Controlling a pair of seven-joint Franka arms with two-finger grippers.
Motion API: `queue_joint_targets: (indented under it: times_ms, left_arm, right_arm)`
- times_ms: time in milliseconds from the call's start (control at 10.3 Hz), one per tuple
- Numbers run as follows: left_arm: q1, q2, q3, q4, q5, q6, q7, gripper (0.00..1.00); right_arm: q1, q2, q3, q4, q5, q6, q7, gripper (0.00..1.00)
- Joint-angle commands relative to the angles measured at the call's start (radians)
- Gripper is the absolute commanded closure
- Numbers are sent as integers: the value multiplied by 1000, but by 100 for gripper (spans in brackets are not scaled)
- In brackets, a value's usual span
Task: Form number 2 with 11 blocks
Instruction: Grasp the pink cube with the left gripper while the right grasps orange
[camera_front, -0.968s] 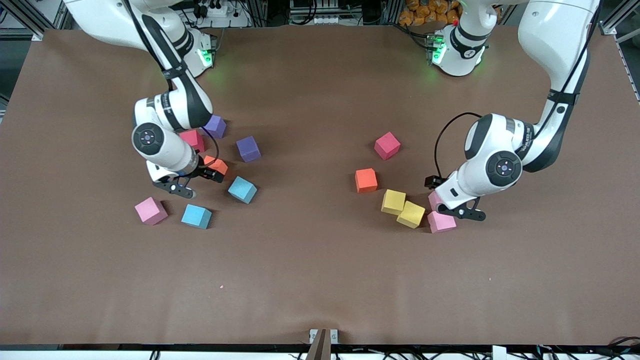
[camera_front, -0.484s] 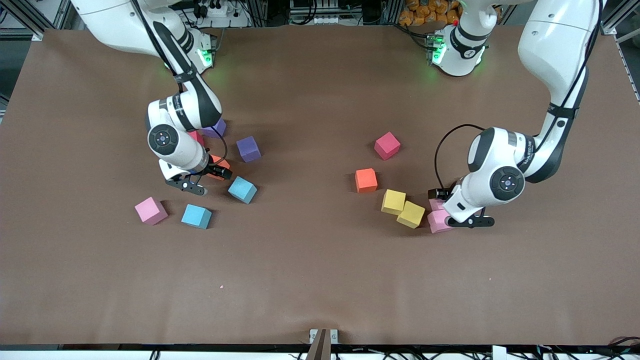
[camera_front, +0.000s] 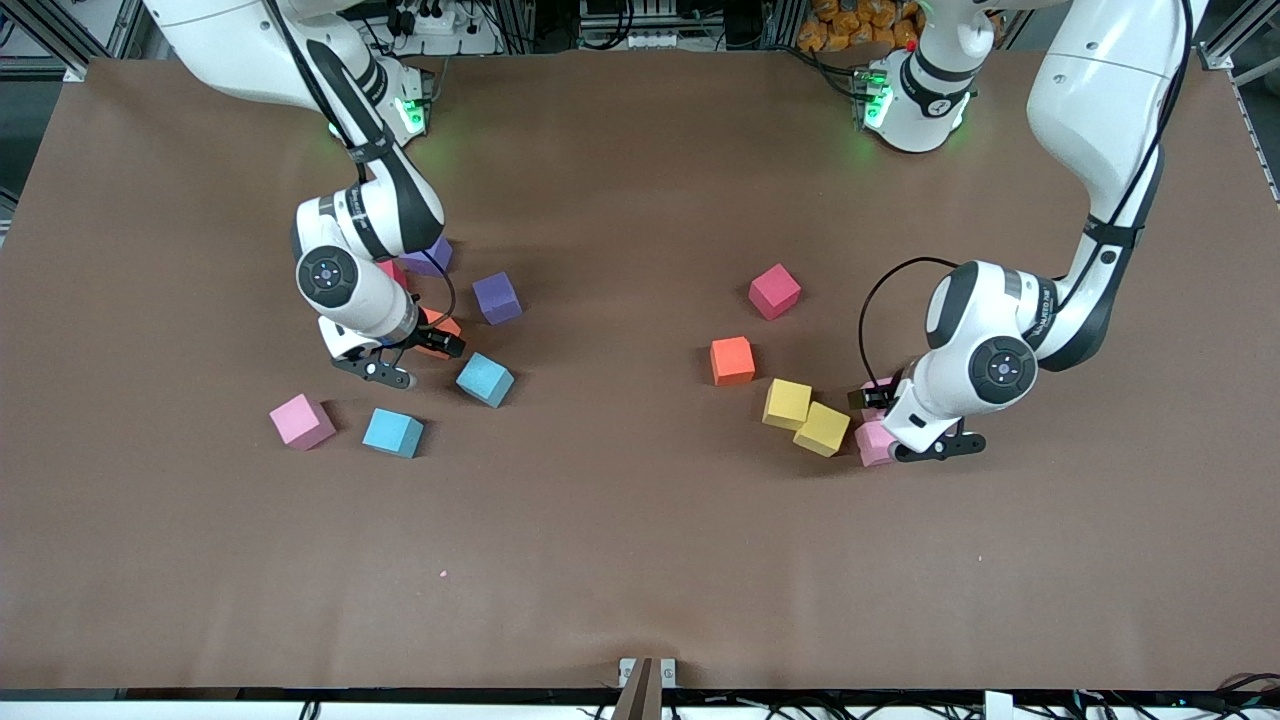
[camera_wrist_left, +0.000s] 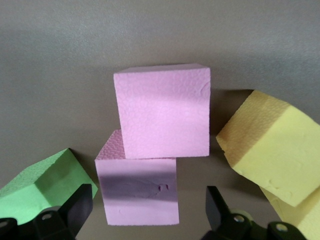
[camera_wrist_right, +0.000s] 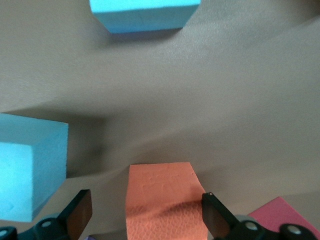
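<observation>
My left gripper (camera_wrist_left: 147, 212) is open, low astride a pink block (camera_wrist_left: 137, 192) without touching it. A second pink block (camera_wrist_left: 162, 112) touches that one, with a green block (camera_wrist_left: 40, 182) and a yellow block (camera_wrist_left: 272, 142) beside them. My right gripper (camera_wrist_right: 145, 215) is open around an orange block (camera_wrist_right: 162, 197), a gap on one side only. In the front view the left gripper (camera_front: 900, 425) hides most of the pink pair (camera_front: 873, 443), and the right gripper (camera_front: 408, 358) covers most of the orange block (camera_front: 440, 325).
Two yellow blocks (camera_front: 805, 415), an orange block (camera_front: 732, 360) and a crimson cube (camera_front: 775, 291) lie beside the left gripper. Near the right gripper are two light blue blocks (camera_front: 485, 379) (camera_front: 392, 432), a pink block (camera_front: 301, 421), two purple blocks (camera_front: 497, 298) (camera_front: 432, 257) and a crimson cube (camera_front: 393, 272).
The right gripper has shifted over the orange block and come down around it. The left gripper has come down over the pink block. Both have stayed open, and no block has moved.
</observation>
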Motion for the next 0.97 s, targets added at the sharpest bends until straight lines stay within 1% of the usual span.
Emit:
queue_joint_targets:
  times_ms: [0, 194, 387, 484, 774, 871]
  left_arm:
    - [-6, 7, 5, 5, 29, 6, -24, 0]
    - [-5, 7, 8, 0, 32, 1, -23, 0]
    - [-3, 7, 6, -6, 82, 1, -23, 0]
    - [-5, 9, 6, -9, 84, 1, -24, 0]
    - [-5, 27, 6, -9, 84, 1, -26, 13]
    - [-8, 36, 6, -9, 84, 3, -26, 22]
  right_arm:
    - [5, -54, -4, -18, 11, -31, -30, 0]
    - [-15, -69, -4, -19, 11, -49, -86, 0]
    - [-20, -71, -4, -22, 11, -51, -103, 0]
    - [-14, -72, -4, -33, 11, -49, -101, 0]
    - [0, -80, -2, -67, 12, -42, -100, 0]
    - [1, -79, -2, -75, 12, -34, -95, 0]
